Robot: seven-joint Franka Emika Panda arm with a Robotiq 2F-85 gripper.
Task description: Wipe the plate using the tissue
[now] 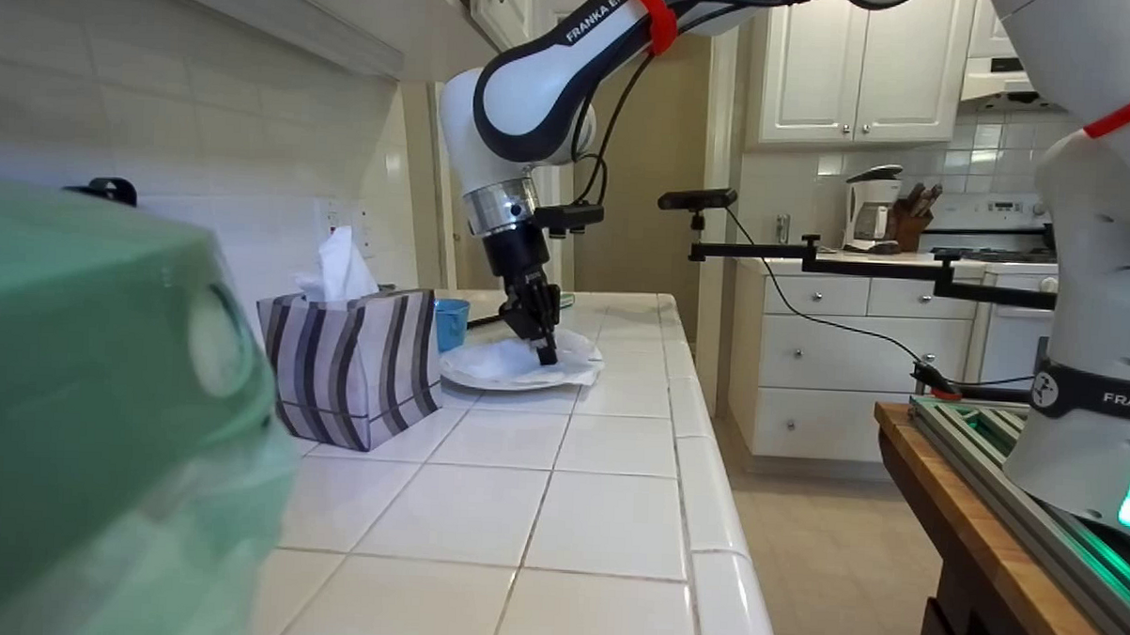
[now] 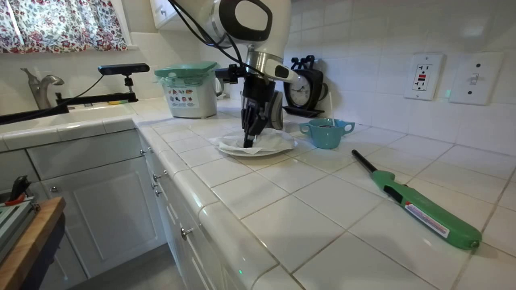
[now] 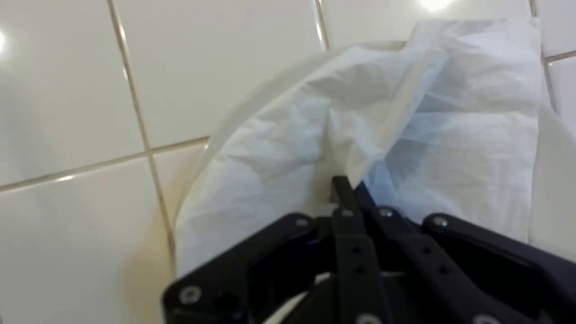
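In an exterior view, the plate [image 1: 469, 378] is seated on the tiled counter [image 1: 607, 451]. In an exterior view, the creased white tissue [image 2: 277, 140] is spread over the plate, under the pincer [image 2: 248, 144]. In the wrist view, the fingers [image 3: 346, 225] are pressed together on a raised tissue fold. The tissue is judged light, limp and easily torn; bunched folds should be gripped, never one edge.

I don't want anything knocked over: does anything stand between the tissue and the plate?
Nothing visible does: the tissue, pinched in the hand, lies spread over the plate. The blue cup stands beside the plate, not between.
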